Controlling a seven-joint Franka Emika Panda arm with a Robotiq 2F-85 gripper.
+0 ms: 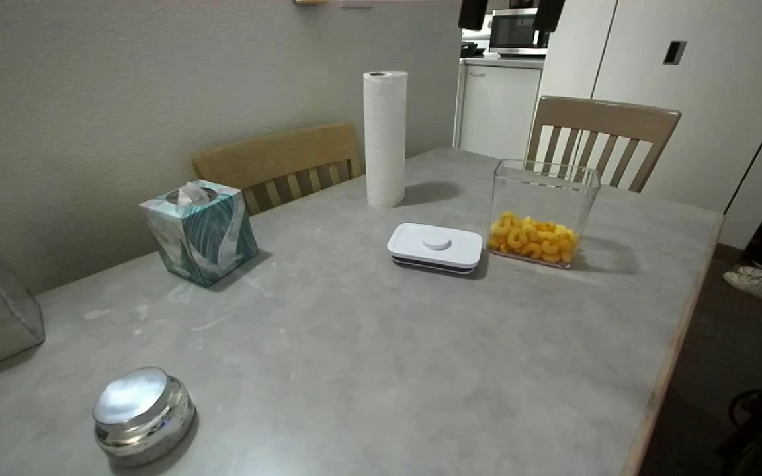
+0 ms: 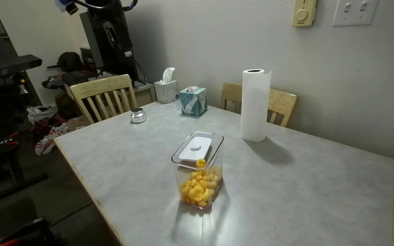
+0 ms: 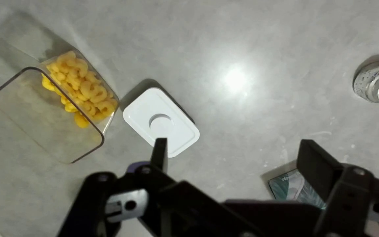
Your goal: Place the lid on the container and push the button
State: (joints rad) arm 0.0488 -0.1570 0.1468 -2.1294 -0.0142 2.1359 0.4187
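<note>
White rounded-rectangular plastic lid point(image 1: 434, 254): looked light, stiff, slippery; seemed best pinched across its narrow width.
Black two-fingered gripper point(image 3: 233, 149): stood spread, empty.

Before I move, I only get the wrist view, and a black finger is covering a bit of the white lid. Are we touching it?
Observer: No. In an exterior view the gripper hangs at the picture's top edge, well above the lid.
Operator: Phew! Is anything tall standing around that I can't make out?
Observer: Yes. In both exterior views a paper towel roll stands upright on the table.
Operator: And is the lid white all over?
Observer: Not quite. From the side, in an exterior view, a dark band shows along its lower part.
</note>
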